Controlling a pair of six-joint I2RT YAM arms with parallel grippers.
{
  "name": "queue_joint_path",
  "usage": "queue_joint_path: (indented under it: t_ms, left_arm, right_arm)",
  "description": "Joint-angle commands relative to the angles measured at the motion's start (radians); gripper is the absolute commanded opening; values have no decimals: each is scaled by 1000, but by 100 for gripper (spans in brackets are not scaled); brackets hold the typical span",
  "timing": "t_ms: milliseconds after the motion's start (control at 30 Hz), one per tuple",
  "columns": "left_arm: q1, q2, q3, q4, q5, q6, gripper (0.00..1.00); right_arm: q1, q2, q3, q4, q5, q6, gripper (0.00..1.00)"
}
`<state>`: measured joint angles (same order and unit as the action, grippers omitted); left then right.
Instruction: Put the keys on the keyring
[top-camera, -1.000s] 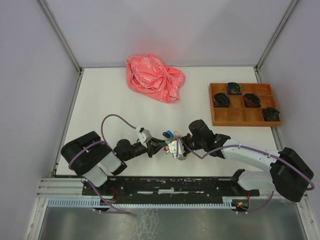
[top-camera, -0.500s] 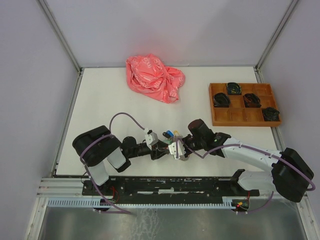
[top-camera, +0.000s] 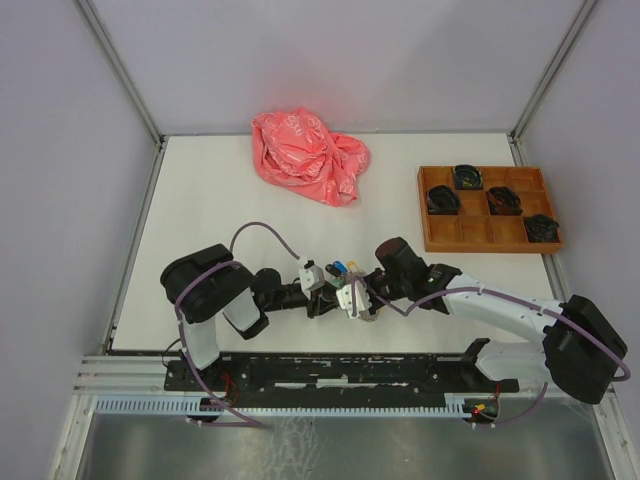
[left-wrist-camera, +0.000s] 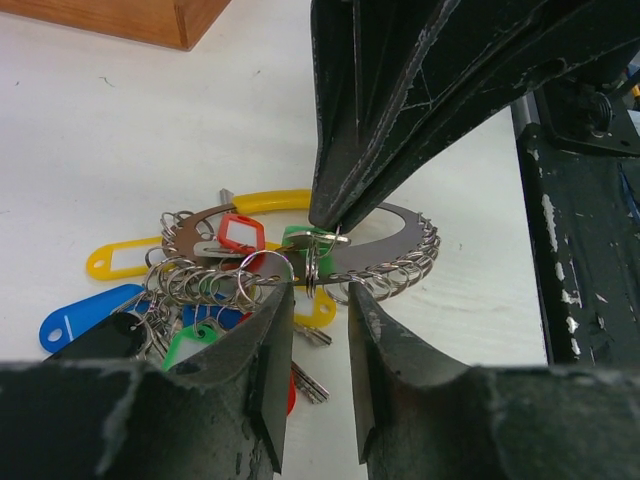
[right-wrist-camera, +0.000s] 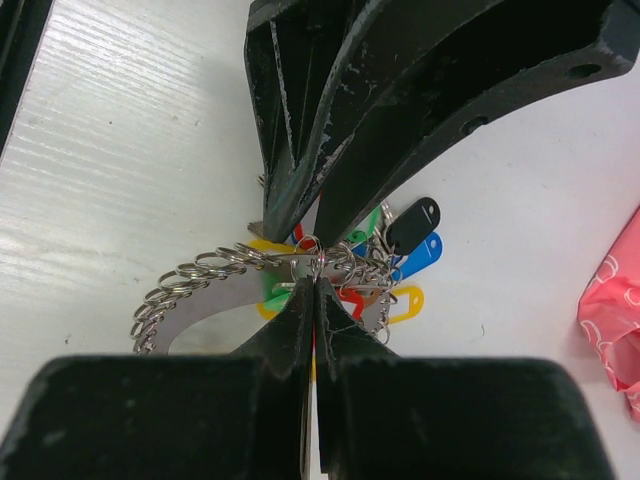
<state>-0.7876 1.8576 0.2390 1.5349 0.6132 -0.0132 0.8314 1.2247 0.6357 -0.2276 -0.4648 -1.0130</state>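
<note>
Black and stretched low over the table (top-camera: 200, 200), both arms reached inward from their bases until the two wrists sat almost nose to nose. My left gripper (left-wrist-camera: 320, 300) pointed toward the right arm with its fingers held slightly apart. There was a narrow gap between them, and I saw nothing clamped there. My right gripper (right-wrist-camera: 312, 292) faced it from the opposite side, tilted down. Its fingers were pressed together on a small split ring (left-wrist-camera: 322, 240) at the rim of the keyring (left-wrist-camera: 390, 235), a flat grey crescent whose outer edge carried a row of such rings. That pinch sat directly ahead of the left fingertips, just above their gap. The keys (left-wrist-camera: 310, 383) lay heaped on the table under and around the crescent, just beyond the left fingers and off to their left side. One red tag (left-wrist-camera: 240, 233) rested on the plate and a green tag (left-wrist-camera: 296, 240) sat just beside the right gripper's tip. Another green and another red lay closer to the left fingers, next to a bare silver blade. I could not tell which tag belonged to which key. Yellow tags (left-wrist-camera: 120, 262) and blue tags (left-wrist-camera: 75, 322) were tangled in the same pile, farther left.
</note>
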Motion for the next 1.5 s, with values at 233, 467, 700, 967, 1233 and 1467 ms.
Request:
queue_joint_path:
  t_ms: [233, 467, 700, 967, 1233, 1467]
  left_arm:
    - [-2, 26, 40, 193, 51, 27, 28]
    - [-2, 22, 31, 194, 27, 33, 4]
    - [-2, -44, -14, 195, -44, 28, 3]
    - [-4, -106, -19, 194, -67, -45, 3]
    - [-20, -111, -13, 194, -84, -73, 3]
    - [-19, -71, -23, 195, -82, -40, 21]
  right_arm:
    - [4, 14, 67, 15, -21, -22, 1]
    - [5, 5, 73, -19, -8, -25, 1]
    - [5, -40, 33, -73, 80, -18, 1]
    - [6, -51, -10, -50, 69, 9, 1]
    - [24, 6, -11, 6, 48, 18, 1]
    - [25, -14, 8, -15, 92, 4, 1]
